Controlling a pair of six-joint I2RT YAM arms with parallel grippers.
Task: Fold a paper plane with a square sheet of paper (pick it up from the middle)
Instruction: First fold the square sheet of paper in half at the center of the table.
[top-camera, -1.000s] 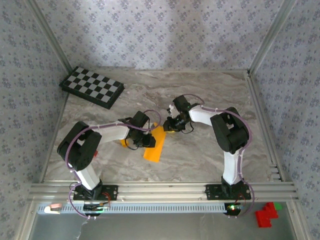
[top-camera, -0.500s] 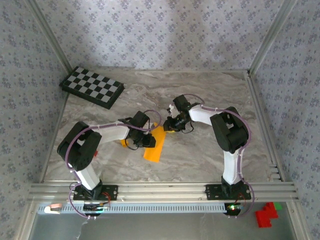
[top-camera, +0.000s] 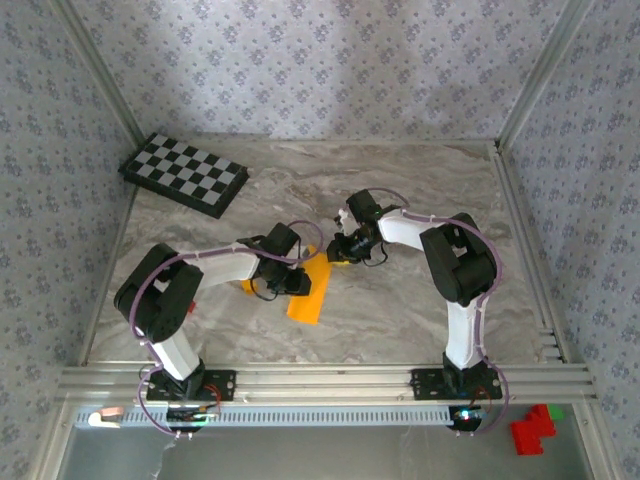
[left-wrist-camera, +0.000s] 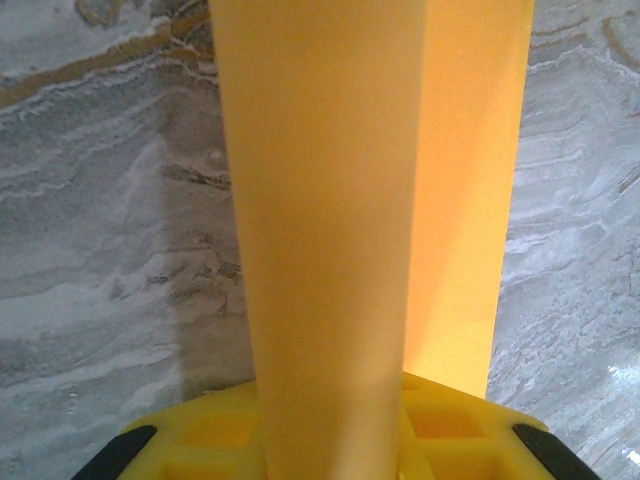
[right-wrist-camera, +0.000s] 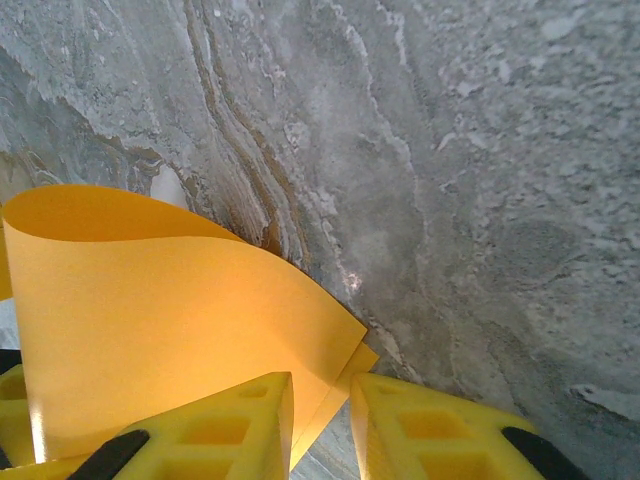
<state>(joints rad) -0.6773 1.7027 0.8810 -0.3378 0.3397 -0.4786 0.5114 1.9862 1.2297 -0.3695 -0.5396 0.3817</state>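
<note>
Creased square sheet of paper (top-camera: 308, 290) long axis 12-to-6, left gripper (top-camera: 297, 283) pinching its mid, right gripper (top-camera: 338, 255) part open over corner w/ curl seen at right wrist (right-wrist-camera: 170, 320)

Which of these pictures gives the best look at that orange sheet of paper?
The top external view: it shows the sheet of paper lying on the table between both arms. The left wrist view has a long folded strip; the right wrist view a curled corner.

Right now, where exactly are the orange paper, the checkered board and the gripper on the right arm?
square sheet of paper (top-camera: 306, 301), top view, its near flat end.
checkered board (top-camera: 184, 173), top view, its middle.
right gripper (right-wrist-camera: 320, 425), right wrist view, between its yellow fingertips, where the paper's edge sits.
</note>
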